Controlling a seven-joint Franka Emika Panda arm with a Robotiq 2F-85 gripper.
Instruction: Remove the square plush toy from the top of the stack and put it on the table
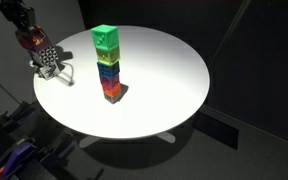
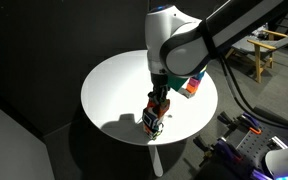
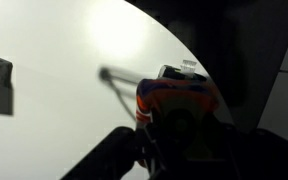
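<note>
The square plush toy point(image 1: 29, 41), red-orange with yellow patches, is between the fingers of my gripper point(image 1: 25, 33), right above the black-and-white chequered cube point(image 1: 49, 61) that is on the stack's base, another patterned cube. I cannot tell whether it still touches that cube. Both also show in an exterior view, the toy point(image 2: 160, 104) over the chequered cube point(image 2: 152, 122), near the edge of the round white table point(image 2: 114, 90). In the wrist view the toy point(image 3: 179, 100) fills the space between the dark jaws point(image 3: 174, 125), with a bit of the chequered cube point(image 3: 182, 70) behind it.
A tall multicoloured tower of cubes point(image 1: 108, 65) with a green one on top stands mid-table; it is partly hidden behind the arm in an exterior view point(image 2: 192, 83). The table's edge point(image 1: 44, 95) is close to the stack. Dark floor and equipment surround the table.
</note>
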